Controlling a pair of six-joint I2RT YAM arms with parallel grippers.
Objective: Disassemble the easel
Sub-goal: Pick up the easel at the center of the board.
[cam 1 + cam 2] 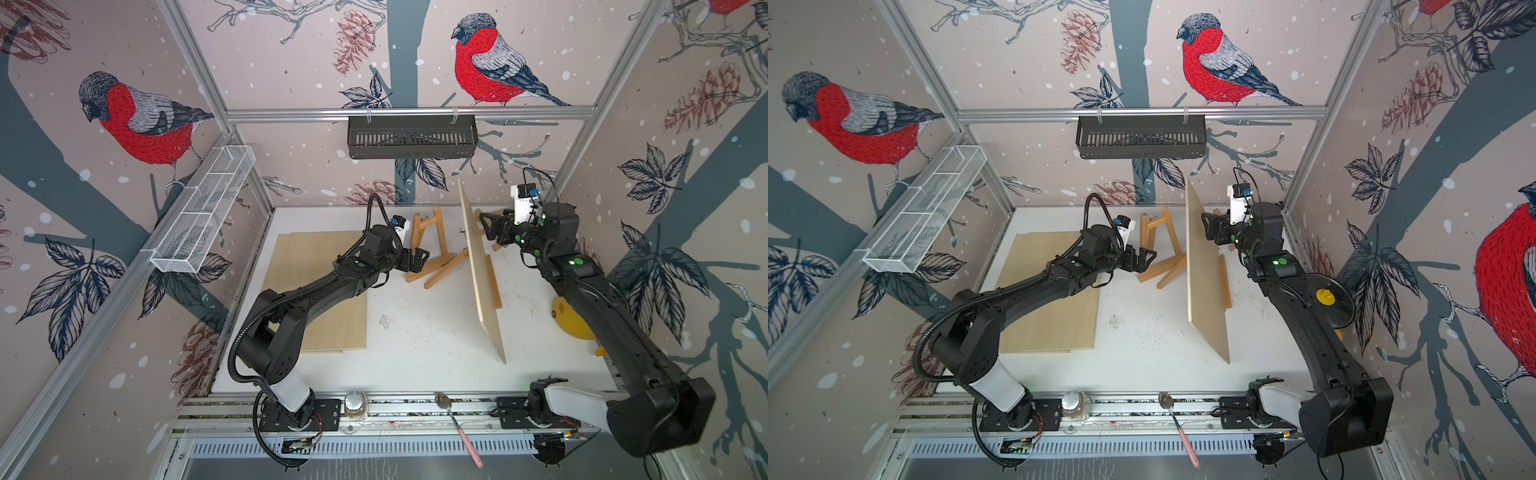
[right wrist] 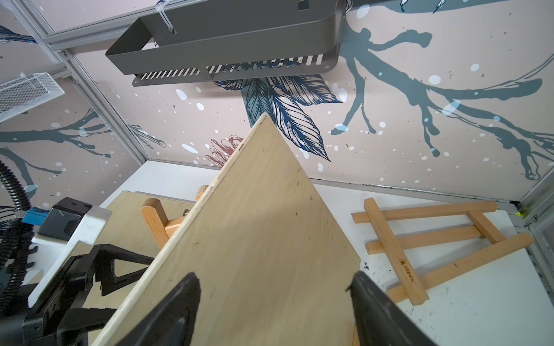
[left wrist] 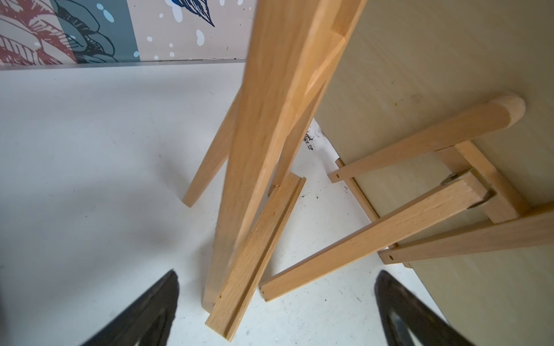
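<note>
Left pincer [image 1: 422,257] gaping wide, gripping nothing, hovering beside easel [image 3: 269,119] standing on table [image 1: 415,332]. Right pincer [image 1: 484,227], jaws apart, bracing board [image 1: 483,299] on edge, seemingly not clamping. Board looking still on an easel; easel folding remaining.

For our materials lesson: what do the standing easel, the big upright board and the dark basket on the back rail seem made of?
Easel: solid light wood, perhaps beech, smooth and unpainted; fine grain flecks show.
Board: probably thin plywood, pale, matt; faint grain, small specks.
Basket: apparently sheet metal, dark grey matt coating; thin folded walls, punched slots.
</note>
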